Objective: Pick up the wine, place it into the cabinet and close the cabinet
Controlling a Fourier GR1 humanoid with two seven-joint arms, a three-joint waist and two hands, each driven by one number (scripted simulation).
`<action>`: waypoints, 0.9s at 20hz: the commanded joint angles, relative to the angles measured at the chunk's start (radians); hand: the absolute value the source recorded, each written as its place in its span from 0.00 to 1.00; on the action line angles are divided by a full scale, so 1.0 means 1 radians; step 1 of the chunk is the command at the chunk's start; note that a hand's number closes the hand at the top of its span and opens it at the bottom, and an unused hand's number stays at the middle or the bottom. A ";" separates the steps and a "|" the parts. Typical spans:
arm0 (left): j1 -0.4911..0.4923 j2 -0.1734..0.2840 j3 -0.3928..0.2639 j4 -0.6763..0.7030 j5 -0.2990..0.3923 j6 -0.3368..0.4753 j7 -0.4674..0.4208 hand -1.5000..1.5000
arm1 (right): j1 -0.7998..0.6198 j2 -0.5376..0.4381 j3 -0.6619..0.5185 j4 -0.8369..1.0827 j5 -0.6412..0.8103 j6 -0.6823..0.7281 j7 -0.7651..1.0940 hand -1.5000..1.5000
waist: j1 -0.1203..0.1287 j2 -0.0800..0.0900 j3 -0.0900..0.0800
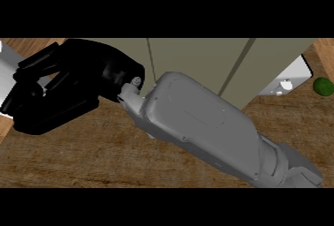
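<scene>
The right robot hand, fingers curled, filled the upper left of the frame, over the bench edge; what it held, if anything, was hidden. The wine was not visible. The cabinet doors lay beyond. Closing should probably push squarely against a door

Black robot hand on a grey forearm; brown wood-grain worktop; olive-beige cabinet with darker seams; dark green round object at right; white item.
</scene>
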 commanded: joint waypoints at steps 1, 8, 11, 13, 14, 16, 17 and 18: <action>0.021 0.008 0.057 0.013 0.041 -0.032 0.027 0.00 | -0.050 0.000 -0.037 0.190 -0.006 0.032 -0.126 1.00 | -0.018 -0.005 0.001; -0.001 0.004 0.088 -0.002 0.045 0.009 0.053 0.00 | -0.072 -0.058 -0.133 0.421 0.110 0.099 -0.315 1.00 | -0.040 0.003 0.002; 0.030 0.015 0.091 -0.013 0.039 -0.046 0.054 0.00 | -0.038 -0.089 -0.125 0.451 0.126 0.077 -0.360 1.00 | -0.033 0.002 0.002; 0.030 0.016 0.090 -0.022 0.048 -0.050 0.064 0.00 | -0.027 -0.110 -0.129 0.460 0.121 0.095 -0.369 1.00 | -0.038 0.003 0.002; 0.013 0.012 0.086 -0.027 0.060 -0.054 0.063 0.00 | -0.018 -0.121 -0.130 0.465 0.118 0.115 -0.379 1.00 | -0.044 0.007 0.002; 0.009 0.007 0.063 -0.036 0.069 -0.060 0.075 0.00 | -0.020 -0.118 -0.132 0.485 0.132 0.105 -0.417 1.00 | -0.042 0.015 0.001; -0.008 0.001 0.058 -0.019 0.057 -0.037 0.072 0.00 | -0.025 -0.141 -0.142 0.472 0.116 0.140 -0.405 1.00 | -0.063 0.016 0.001; -0.008 0.015 0.068 -0.038 0.066 -0.048 0.080 0.00 | 0.014 -0.136 -0.129 0.476 0.128 0.129 -0.431 1.00 | -0.065 0.013 0.002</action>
